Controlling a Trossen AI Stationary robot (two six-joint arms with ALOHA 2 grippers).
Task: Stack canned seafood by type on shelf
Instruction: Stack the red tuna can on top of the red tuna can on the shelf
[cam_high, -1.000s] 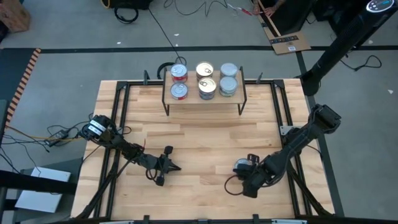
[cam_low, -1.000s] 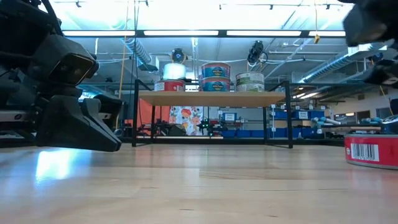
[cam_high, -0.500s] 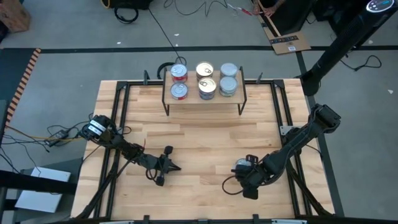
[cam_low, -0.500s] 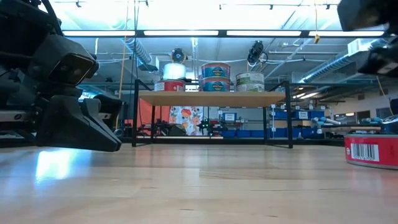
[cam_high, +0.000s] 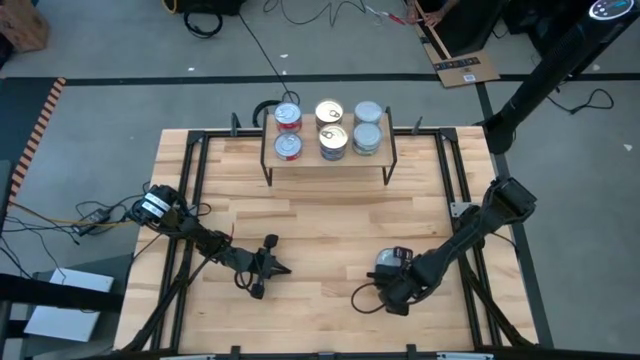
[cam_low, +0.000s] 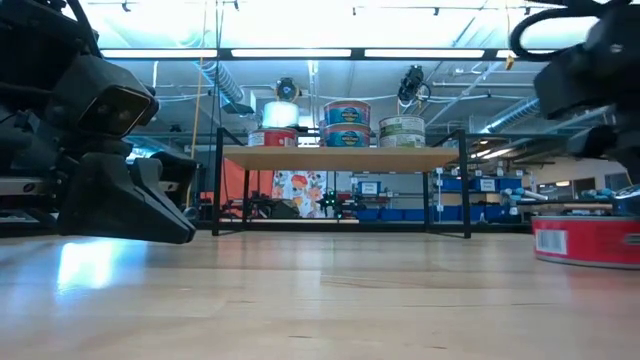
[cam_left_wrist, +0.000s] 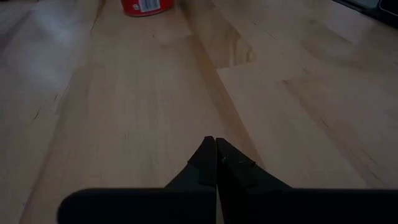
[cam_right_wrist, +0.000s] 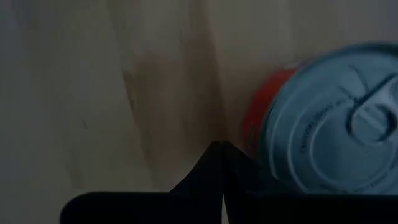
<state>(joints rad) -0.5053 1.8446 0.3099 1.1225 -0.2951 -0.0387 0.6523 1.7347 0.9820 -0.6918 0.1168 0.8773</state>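
My right claw (cam_right_wrist: 219, 148), fingers pressed together, hovers beside a red-sided silver-topped round tin (cam_right_wrist: 329, 118), cut off at three o'clock. My left claw (cam_left_wrist: 215, 147) rests closed. Six tins crowd the light-wood shelf (cam_high: 328, 156).

1. I count seven tins in all from the high view.
2. Six of them sit on the shelf (cam_high: 328, 160) at twelve o'clock on my worktop (cam_high: 320, 220), in three columns of two as seen from above.
3. Two red-sided tins (cam_high: 288, 118) form the nine o'clock column.
4. Two gold-topped tins (cam_high: 329, 112) form the middle column.
5. Two bluish-topped tins (cam_high: 367, 113) form the three o'clock column.
6. One loose red tin (cam_high: 387, 265) stands on the worktop at about five o'clock.
7. I have two hands: my left hand (cam_high: 281, 268) and my right hand (cam_high: 392, 282).
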